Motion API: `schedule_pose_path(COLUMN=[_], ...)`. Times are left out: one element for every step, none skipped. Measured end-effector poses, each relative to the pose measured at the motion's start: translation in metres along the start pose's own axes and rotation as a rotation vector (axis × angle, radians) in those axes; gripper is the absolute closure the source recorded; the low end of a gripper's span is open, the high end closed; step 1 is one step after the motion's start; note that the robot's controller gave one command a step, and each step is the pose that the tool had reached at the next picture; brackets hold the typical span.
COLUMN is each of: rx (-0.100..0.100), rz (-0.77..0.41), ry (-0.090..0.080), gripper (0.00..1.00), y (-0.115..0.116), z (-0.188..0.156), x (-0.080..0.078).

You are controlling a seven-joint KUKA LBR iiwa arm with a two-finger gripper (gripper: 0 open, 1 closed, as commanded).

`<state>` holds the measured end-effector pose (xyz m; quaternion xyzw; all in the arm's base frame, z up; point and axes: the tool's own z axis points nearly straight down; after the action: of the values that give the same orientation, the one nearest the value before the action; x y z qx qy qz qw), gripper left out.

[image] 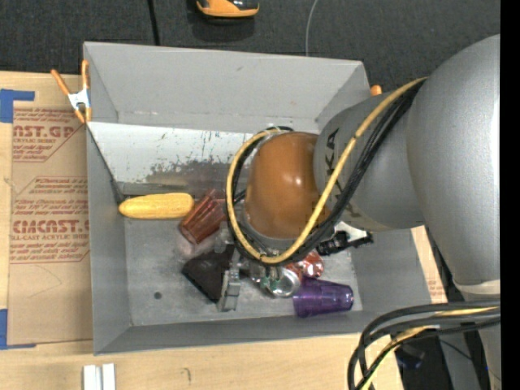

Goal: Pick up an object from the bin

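The hand, open or clenched one cannot tell, points straight down under the arm's orange wrist cover, just beside a dark angular block left of the purple cup; likely light, rigid and smooth, the block looks best pinched across its narrower sides.

The arm is cut off by the right edge and covers the right side of the bin. A red and silver thing lies partly under its orange cover; its kind is unclear. The dark thing beside it is also hard to name.
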<state>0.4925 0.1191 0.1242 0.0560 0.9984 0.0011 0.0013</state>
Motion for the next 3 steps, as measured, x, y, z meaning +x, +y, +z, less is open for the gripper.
schedule_pose_path(rx=[0.003, 0.0, 0.002], rz=[0.009, 0.133, 0.106], ry=[0.004, 0.002, 0.001], gripper=[0.0, 0.0, 0.0], y=[-0.018, -0.018, -0.0179], z=[0.0574, 0.0544, 0.0558], x=[-0.0136, -0.0146, -0.0147])
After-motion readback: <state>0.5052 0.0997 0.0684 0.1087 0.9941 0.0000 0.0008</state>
